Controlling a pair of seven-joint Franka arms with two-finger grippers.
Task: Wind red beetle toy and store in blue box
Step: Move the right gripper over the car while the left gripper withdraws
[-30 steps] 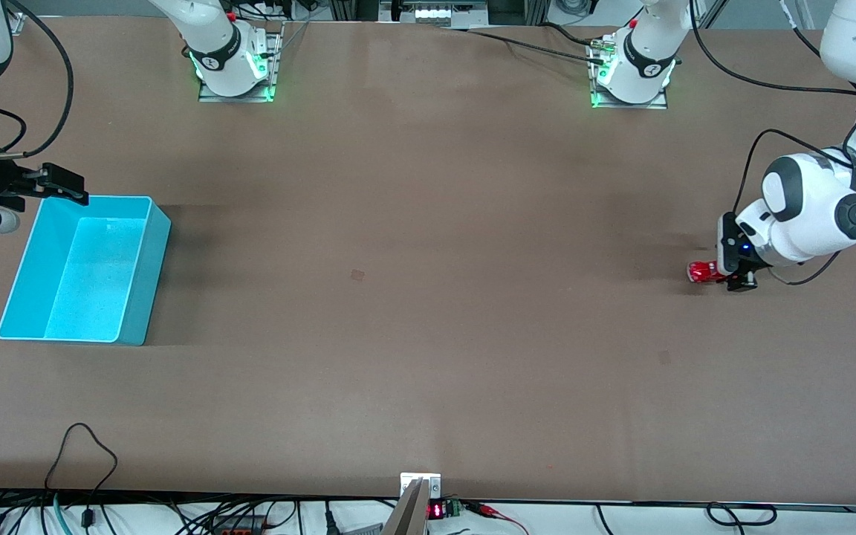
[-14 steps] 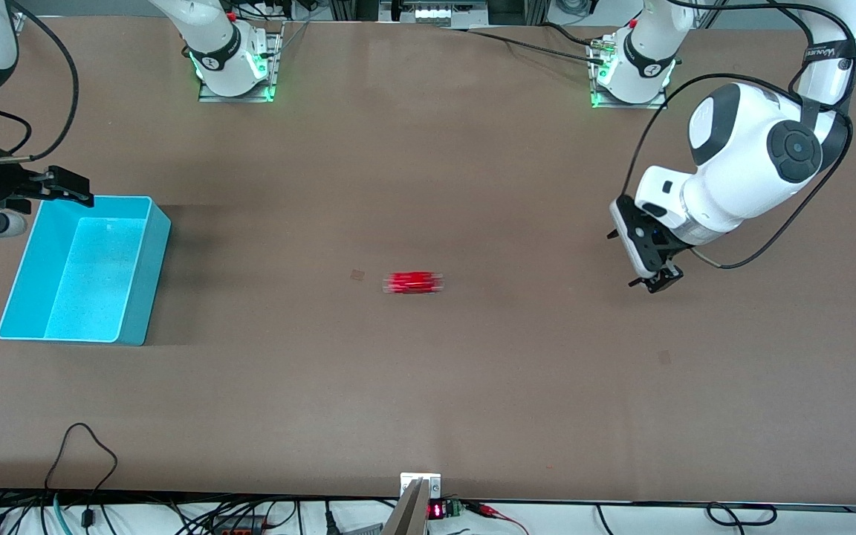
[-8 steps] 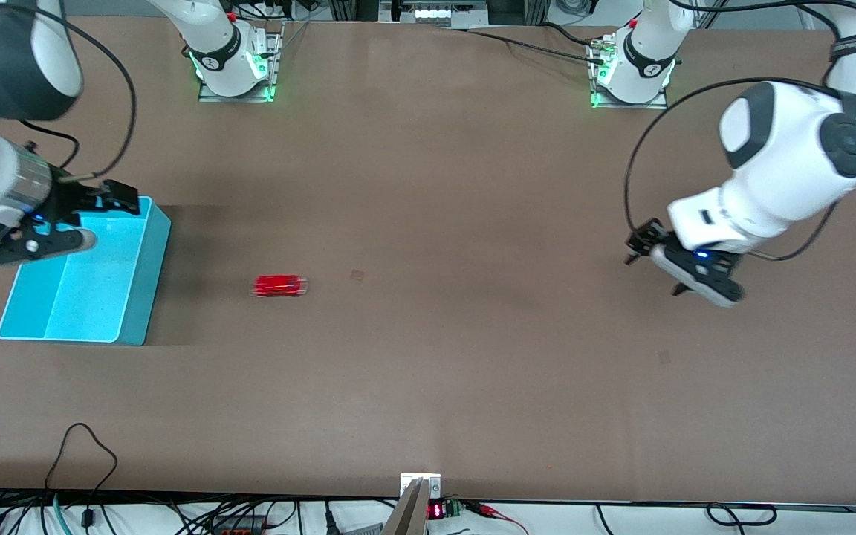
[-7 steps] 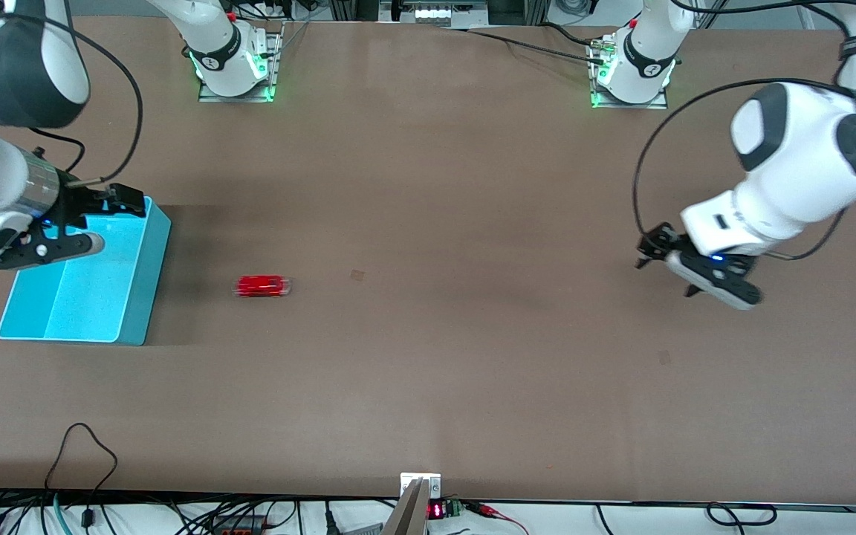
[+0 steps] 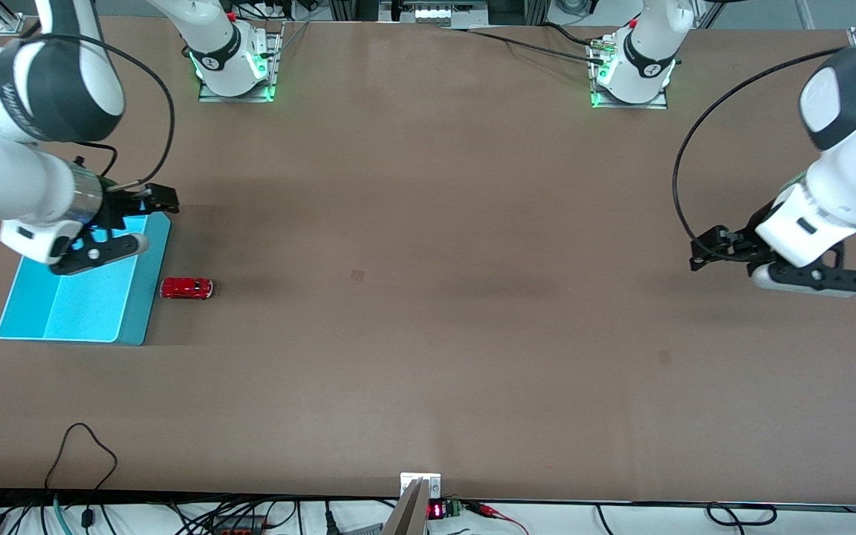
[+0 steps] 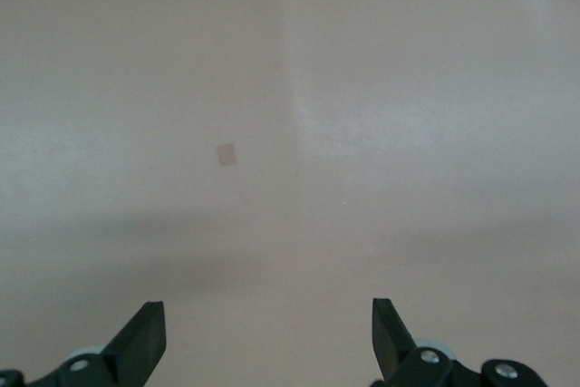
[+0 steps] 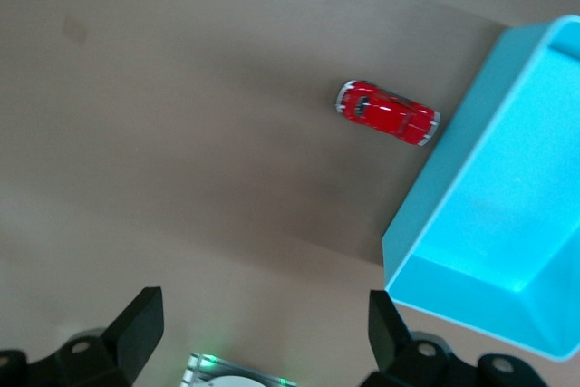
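Observation:
The red beetle toy [image 5: 186,287] [image 7: 388,112] stands on the brown table with one end at the outer wall of the blue box [image 5: 71,308] [image 7: 507,224], on the side toward the left arm's end. My right gripper [image 5: 160,200] [image 7: 263,328] hangs open and empty over the box's corner that lies farthest from the front camera, apart from the toy. My left gripper [image 5: 703,251] [image 6: 265,337] is open and empty over bare table at the left arm's end.
The two arm bases [image 5: 235,70] [image 5: 632,74] stand along the table edge farthest from the front camera. A small darker patch [image 5: 357,275] [image 6: 227,154] marks the tabletop near the middle. Cables [image 5: 82,453] lie along the edge nearest that camera.
The toy has rolled across the table from the left arm's end and stopped beside the box. My right arm swung over the box's corner. My left arm pulled back toward its own end.

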